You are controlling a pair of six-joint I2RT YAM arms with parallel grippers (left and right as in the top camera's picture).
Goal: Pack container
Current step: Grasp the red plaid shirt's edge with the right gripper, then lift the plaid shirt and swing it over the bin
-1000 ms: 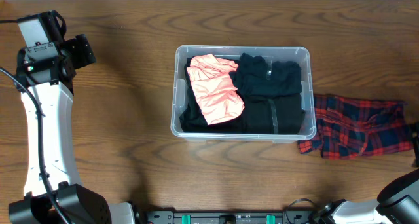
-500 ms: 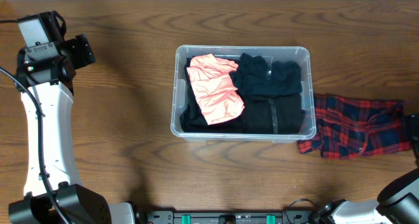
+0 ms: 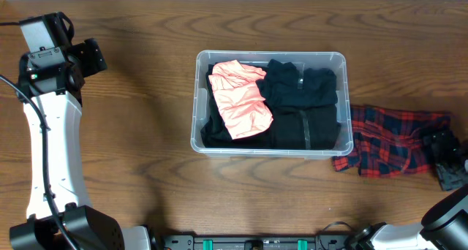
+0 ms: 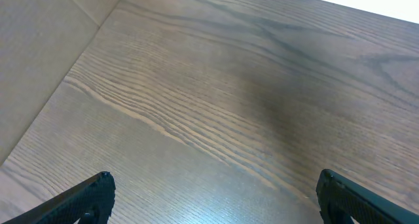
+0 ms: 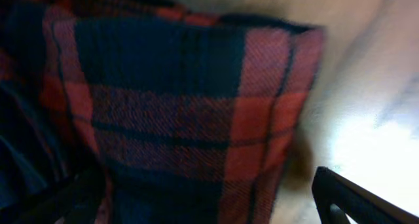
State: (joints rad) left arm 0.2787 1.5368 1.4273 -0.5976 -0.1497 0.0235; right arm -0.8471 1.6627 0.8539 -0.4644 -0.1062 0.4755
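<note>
A clear plastic container [image 3: 196, 96] sits near the middle of a dark wood worktop [image 3: 131, 155], seen from above. Inside it, a folded pink garment [image 3: 240, 98] lies toward the left, on top of black clothes [image 3: 303, 107] that fill the rest of the box. A red and navy plaid cloth [image 3: 391, 140] lies crumpled on the worktop, right up against the container's right end. The right fingers [image 5: 350, 198] are at the cloth's far right edge. The right wrist view shows them spread wide and released, with the plaid fabric close beneath and nothing gripped. The left arm [image 3: 47, 133] stands at the far left, well apart from the container. The left fingers [image 4: 91, 194] are also spread wide over bare wood, holding nothing.
</note>
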